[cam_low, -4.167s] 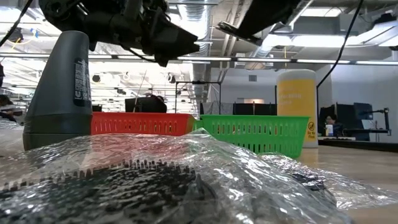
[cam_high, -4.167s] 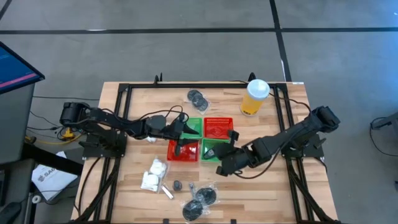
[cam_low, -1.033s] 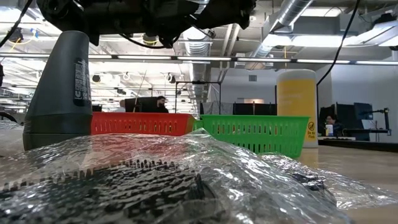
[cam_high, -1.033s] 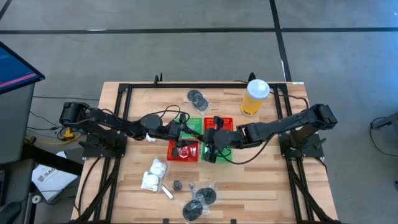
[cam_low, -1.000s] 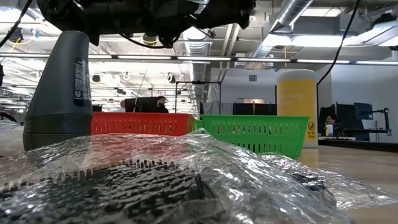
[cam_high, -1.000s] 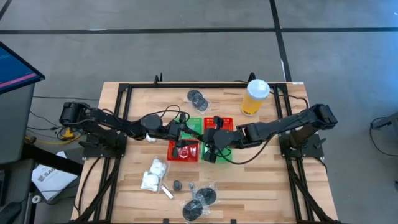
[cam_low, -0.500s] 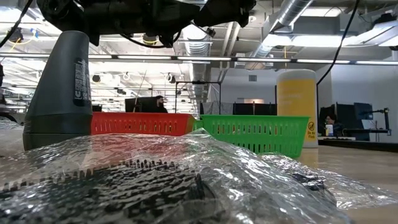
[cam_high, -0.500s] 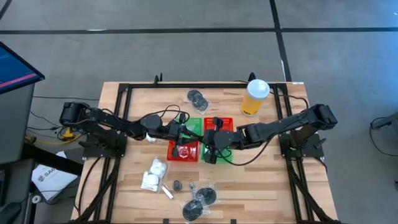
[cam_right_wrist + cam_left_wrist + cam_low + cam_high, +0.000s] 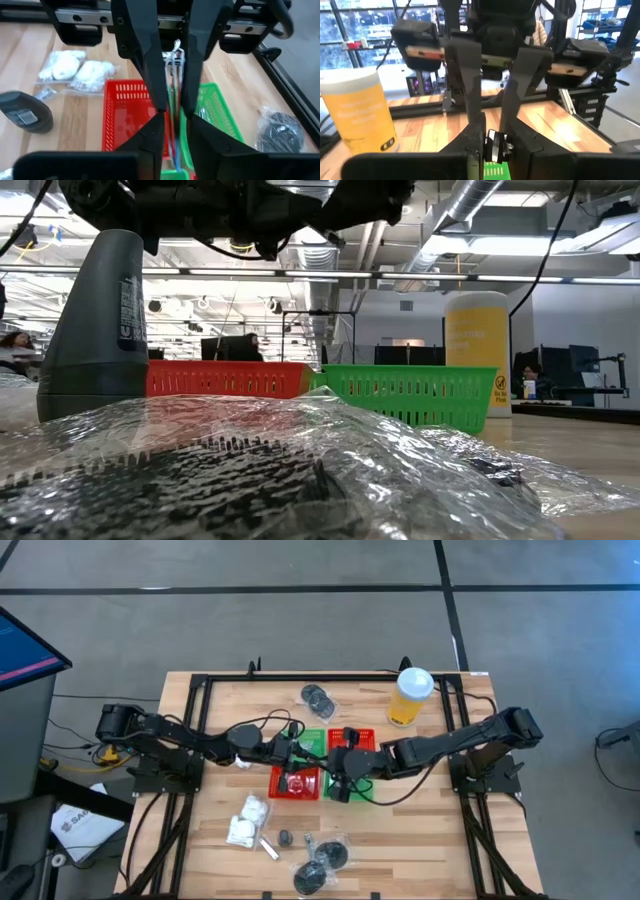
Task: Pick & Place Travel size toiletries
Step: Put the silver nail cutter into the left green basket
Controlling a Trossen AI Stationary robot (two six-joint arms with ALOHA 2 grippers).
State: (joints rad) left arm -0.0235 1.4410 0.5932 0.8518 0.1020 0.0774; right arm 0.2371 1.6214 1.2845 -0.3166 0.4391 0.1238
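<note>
Presently, the left gripper (image 9: 491, 140) and right gripper (image 9: 172, 107) meet above the 4 mesh baskets (image 9: 351, 742), the left pinching 1 thin wrapped toiletry item (image 9: 173, 75) as the right opens. White packets (image 9: 247, 820) and wrapped discs (image 9: 322, 866) lie on the table (image 9: 420, 840).

White packets (image 9: 247, 819) and wrapped discs (image 9: 322, 866) lie on wood.

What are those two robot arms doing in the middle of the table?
The two arms meet above the red and green baskets. The left gripper is shut on a thin wrapped item, one of the travel toiletries, and the right gripper sits right at the same item, so it looks like a hand-over. More toiletries, such as the white packets, lie loose on the table.
</note>
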